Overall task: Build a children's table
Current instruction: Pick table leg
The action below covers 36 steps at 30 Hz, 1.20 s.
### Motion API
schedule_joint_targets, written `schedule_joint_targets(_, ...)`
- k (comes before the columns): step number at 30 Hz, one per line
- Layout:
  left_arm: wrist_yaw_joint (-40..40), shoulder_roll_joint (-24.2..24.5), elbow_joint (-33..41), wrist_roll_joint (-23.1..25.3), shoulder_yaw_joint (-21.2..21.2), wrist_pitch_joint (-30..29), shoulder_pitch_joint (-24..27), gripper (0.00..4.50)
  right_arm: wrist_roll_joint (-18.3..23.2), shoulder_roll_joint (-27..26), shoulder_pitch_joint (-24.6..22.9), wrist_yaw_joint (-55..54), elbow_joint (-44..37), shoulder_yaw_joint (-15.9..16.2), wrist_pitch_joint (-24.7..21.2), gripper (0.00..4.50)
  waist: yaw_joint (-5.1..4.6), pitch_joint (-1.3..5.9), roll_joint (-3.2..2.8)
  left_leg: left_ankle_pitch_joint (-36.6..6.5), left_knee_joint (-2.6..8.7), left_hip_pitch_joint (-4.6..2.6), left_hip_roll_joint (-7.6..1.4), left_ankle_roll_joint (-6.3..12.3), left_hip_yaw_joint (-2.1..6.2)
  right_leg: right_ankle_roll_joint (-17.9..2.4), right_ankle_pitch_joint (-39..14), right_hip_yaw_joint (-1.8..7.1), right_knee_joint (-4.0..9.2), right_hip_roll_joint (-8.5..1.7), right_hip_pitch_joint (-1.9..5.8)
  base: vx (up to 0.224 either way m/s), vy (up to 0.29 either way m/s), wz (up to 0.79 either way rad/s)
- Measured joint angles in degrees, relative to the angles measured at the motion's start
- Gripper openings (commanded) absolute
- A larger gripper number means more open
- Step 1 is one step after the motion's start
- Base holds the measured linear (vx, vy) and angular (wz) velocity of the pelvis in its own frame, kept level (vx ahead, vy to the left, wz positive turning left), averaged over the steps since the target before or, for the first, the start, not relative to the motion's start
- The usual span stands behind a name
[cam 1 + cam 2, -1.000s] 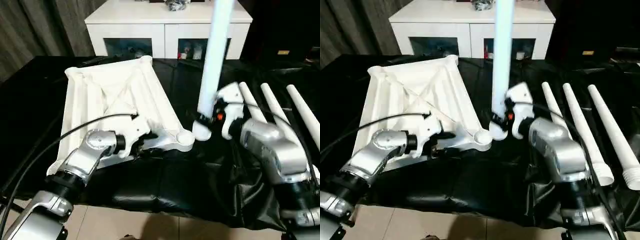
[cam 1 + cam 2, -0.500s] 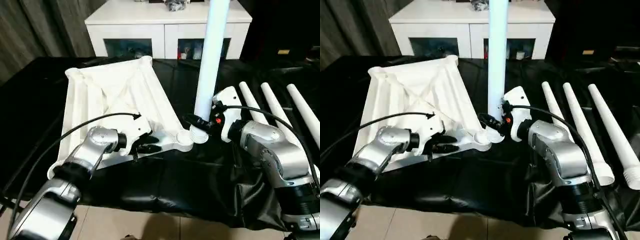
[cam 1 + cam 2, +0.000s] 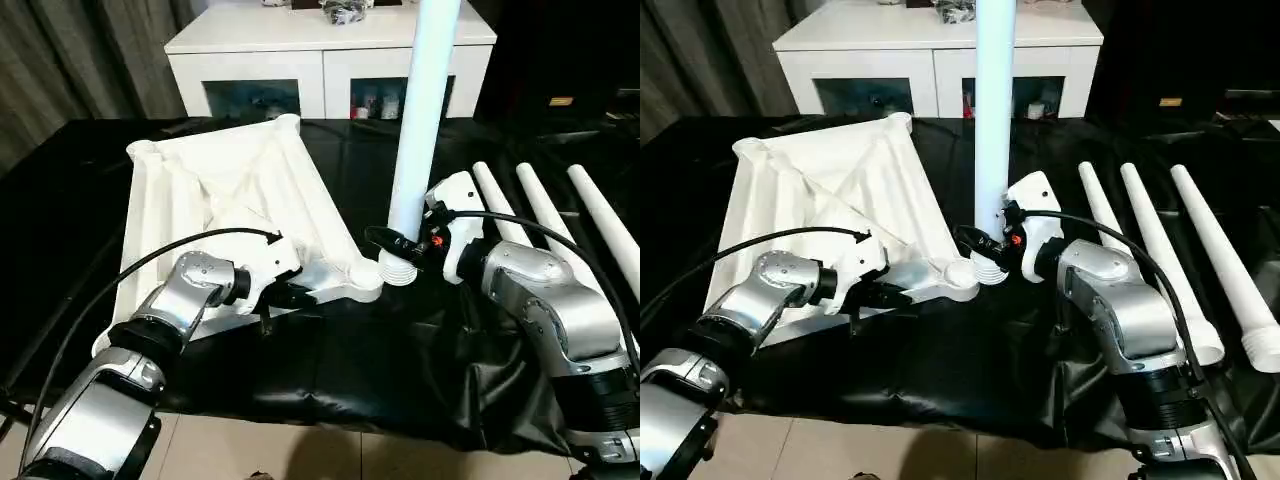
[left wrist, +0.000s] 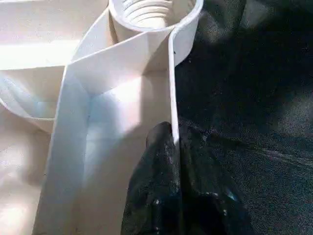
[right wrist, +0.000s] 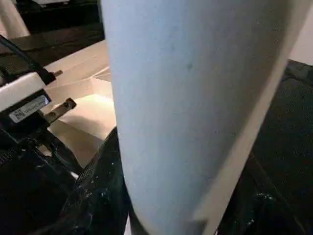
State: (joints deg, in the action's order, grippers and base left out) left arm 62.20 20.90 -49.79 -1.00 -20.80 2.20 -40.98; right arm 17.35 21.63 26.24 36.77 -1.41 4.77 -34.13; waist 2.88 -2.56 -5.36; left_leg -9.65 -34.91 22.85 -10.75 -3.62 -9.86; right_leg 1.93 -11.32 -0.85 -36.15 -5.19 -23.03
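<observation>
The right gripper (image 3: 400, 246) has its fingers clamped round the lower part of one white leg (image 3: 420, 110), holding it upright, long axis near vertical, with the threaded foot right beside the round corner socket (image 3: 363, 273) of the upturned table top (image 3: 225, 200), which lies on the black-covered surface (image 3: 330, 350) toward its left side. The left gripper (image 4: 174, 147) has its fingers pinched on the top's thin rim wall just short of that socket, seemingly steadying it. I judge the foot must come over the socket mouth and go down; three more legs (image 3: 545, 215) lie near the surface's right edge.
</observation>
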Motion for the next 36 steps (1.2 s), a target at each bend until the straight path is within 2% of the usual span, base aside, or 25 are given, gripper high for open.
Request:
schedule_joint_targets(4,0.1,2.8,7.7,-0.2,1.5,-0.7,5.5,0.00,5.1,-0.6,-0.5,3.1,-1.0,-0.8,-3.8,1.86,-0.74,0.02,-0.08,0.0,0.23,-0.25,0.01,0.00,-0.02,0.0,0.0,0.01,0.04,0.00,0.02,0.000,0.000,0.00)
schedule_joint_targets(8,-0.7,3.8,16.4,-0.3,2.5,-2.7,11.2,0.00,6.8,-1.6,-1.5,4.0,-1.6,-1.2,-4.6,1.86,-0.92,0.08,-0.16,0.0,0.53,-0.45,0.02,-0.01,-0.15,0.0,-0.1,0.06,0.18,0.00,0.01,0.000,0.000,0.00)
schedule_joint_targets(17,-3.2,3.0,23.3,-0.3,3.0,-5.9,15.2,0.00,5.4,-4.8,-0.9,4.1,6.1,0.4,-2.1,1.86,-0.71,0.20,-0.34,0.0,0.57,-0.47,0.11,-0.01,-0.27,0.1,-0.1,0.14,0.34,-0.09,0.03,0.000,0.000,0.00)
schedule_joint_targets(22,-3.8,2.8,26.4,-0.1,3.0,-8.1,16.5,0.00,3.5,-5.0,0.4,4.7,8.1,2.5,0.5,1.86,-0.71,0.20,-0.33,0.0,0.63,-0.47,0.10,0.00,-0.28,0.1,-0.1,0.13,0.41,-0.08,0.03,0.000,0.000,0.00)
schedule_joint_targets(27,-4.1,2.6,27.2,0.1,3.2,-8.6,16.8,0.00,2.8,-5.8,0.5,4.7,9.8,2.4,2.5,1.86,-0.61,0.20,-0.34,0.0,0.65,-0.45,0.11,0.00,-0.30,0.1,-0.1,0.14,0.49,-0.08,0.03,0.000,0.000,0.00)
schedule_joint_targets(28,-4.1,2.4,27.4,0.1,3.5,-9.4,16.8,0.55,2.8,-6.0,0.8,4.7,10.4,2.4,2.9,1.86,-0.60,0.20,-0.34,0.0,0.65,-0.45,0.11,0.00,-0.31,0.1,-0.1,0.15,0.49,-0.08,0.03,0.000,0.000,0.00)
schedule_joint_targets(32,-5.6,1.9,28.5,-1.3,4.7,-10.7,17.7,0.62,2.7,-6.2,0.8,4.5,10.6,2.4,3.2,1.86,-0.56,0.16,-0.01,0.0,0.65,-0.45,0.06,0.00,-0.29,0.1,-0.1,0.10,0.46,-0.05,0.03,0.000,0.000,0.00)
schedule_joint_targets(33,-5.8,1.9,28.6,-1.4,4.7,-10.7,17.8,0.93,2.7,-6.3,0.8,4.5,10.6,2.4,3.2,1.86,-0.57,0.16,0.04,0.0,0.65,-0.45,0.06,0.00,-0.29,0.1,-0.1,0.10,0.46,-0.05,0.03,0.000,0.000,0.00)
schedule_joint_targets(36,-5.7,1.9,28.5,-1.4,4.7,-10.7,17.8,1.03,2.7,-6.3,0.8,4.5,10.6,2.4,3.2,1.86,-0.57,0.16,0.08,0.0,0.64,-0.44,0.06,0.00,-0.28,0.1,-0.1,0.11,0.46,-0.05,0.03,0.000,0.000,0.00)
